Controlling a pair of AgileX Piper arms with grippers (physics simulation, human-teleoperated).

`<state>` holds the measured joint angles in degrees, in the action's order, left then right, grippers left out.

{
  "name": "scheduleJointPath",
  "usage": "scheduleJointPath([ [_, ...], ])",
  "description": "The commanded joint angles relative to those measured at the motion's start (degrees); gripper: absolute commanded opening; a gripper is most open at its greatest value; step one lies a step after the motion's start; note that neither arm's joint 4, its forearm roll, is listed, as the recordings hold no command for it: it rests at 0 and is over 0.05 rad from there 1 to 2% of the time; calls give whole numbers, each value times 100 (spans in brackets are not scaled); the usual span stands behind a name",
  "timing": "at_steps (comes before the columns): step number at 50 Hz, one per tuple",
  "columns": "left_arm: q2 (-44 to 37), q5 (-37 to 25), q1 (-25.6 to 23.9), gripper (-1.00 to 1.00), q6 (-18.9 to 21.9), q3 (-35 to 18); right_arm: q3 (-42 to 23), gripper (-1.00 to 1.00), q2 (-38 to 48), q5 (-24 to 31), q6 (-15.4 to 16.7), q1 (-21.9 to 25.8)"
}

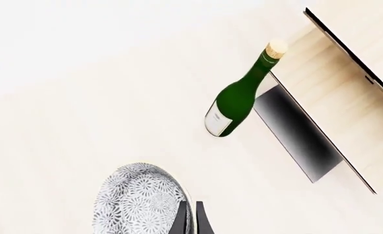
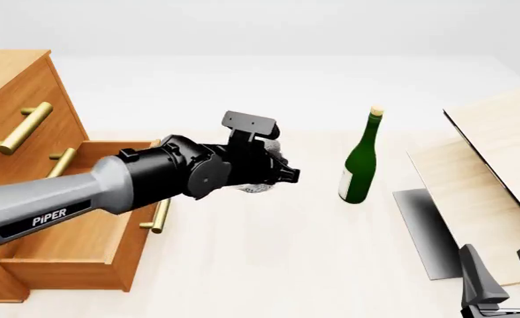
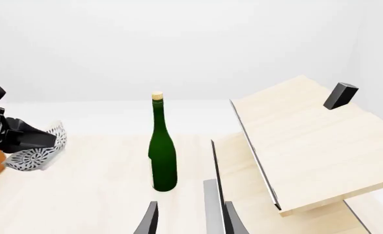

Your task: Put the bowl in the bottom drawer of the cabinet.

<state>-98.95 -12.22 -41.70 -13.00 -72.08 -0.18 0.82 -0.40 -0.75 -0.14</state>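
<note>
The speckled white-grey bowl [image 1: 138, 201] hangs tilted above the table, with my left gripper [image 1: 190, 209] shut on its rim. In the front view the bowl [image 2: 258, 188] shows only partly behind the left gripper [image 2: 282, 173], just right of the open bottom drawer [image 2: 74, 255] of the orange-brown cabinet [image 2: 12, 86]. The right wrist view shows the bowl [image 3: 45, 146] from the side, held by the left gripper [image 3: 22, 137]. My right gripper [image 2: 501, 273] stands open low at the front right, holding nothing, its fingers [image 3: 149, 220] spread wide.
A green corked bottle [image 2: 360, 169] stands upright on the table right of the bowl. Pale light-wood boards [image 2: 498, 165] lean at the right over a dark grey slab [image 2: 423, 232]. Brass bar handles [image 2: 21, 129] stick out from the upper drawer fronts.
</note>
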Motion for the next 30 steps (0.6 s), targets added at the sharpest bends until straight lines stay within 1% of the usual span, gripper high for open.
scheduleJointPath([
  [1,373,119,82,-100,56,251,0,100,0,0,0,0],
  [30,1148,127,431,-100,172,717,0,100,0,0,0,0],
])
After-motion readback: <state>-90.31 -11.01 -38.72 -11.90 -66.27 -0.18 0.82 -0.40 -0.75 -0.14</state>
